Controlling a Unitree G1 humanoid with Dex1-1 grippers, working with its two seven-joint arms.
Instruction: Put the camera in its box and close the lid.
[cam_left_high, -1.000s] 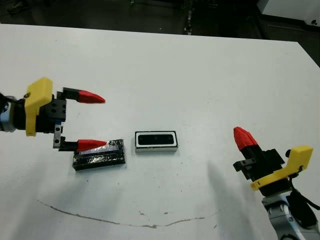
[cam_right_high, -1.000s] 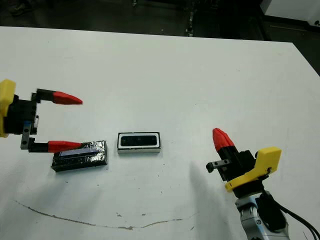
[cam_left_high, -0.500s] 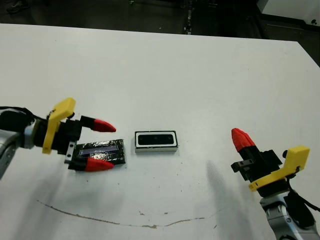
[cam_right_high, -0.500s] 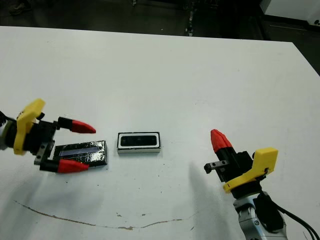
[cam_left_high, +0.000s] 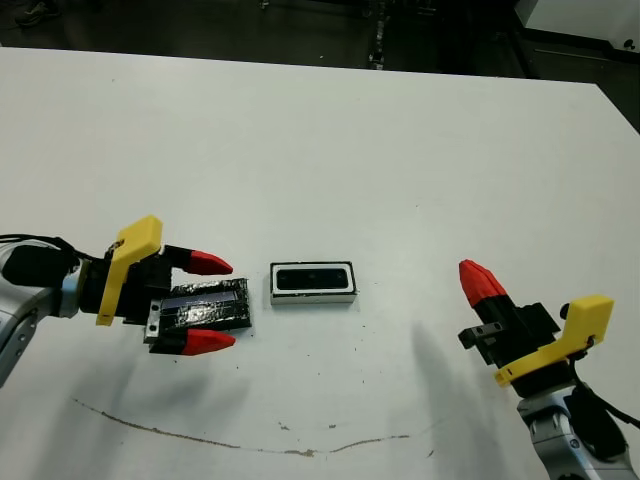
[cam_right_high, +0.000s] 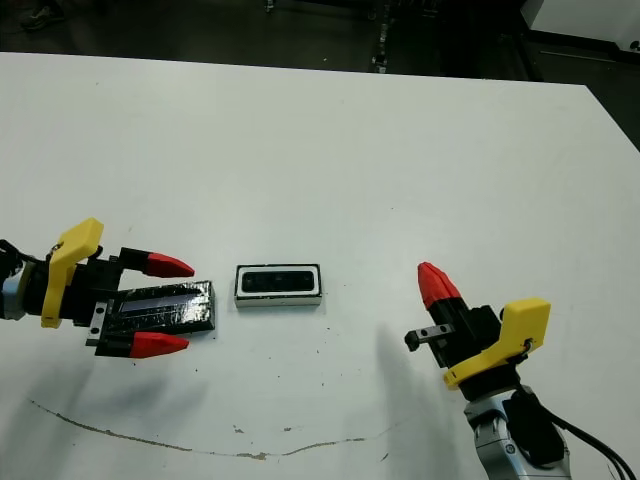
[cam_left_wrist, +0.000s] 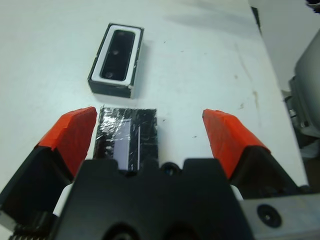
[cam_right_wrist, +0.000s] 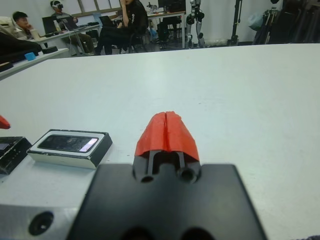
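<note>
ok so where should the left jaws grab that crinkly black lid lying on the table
Probably across its two long edges, coming from its short end nearest the left gripper. The lid lies flat, lengthwise between the open jaws, its far end towards the box, so the narrow width fits the opening.

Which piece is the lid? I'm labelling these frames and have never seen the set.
On the white table, look between the left gripper's open red fingertips. The lid lies flat there, left of the box: black and crinkly like foil, while the box has a thick white rim.
</note>
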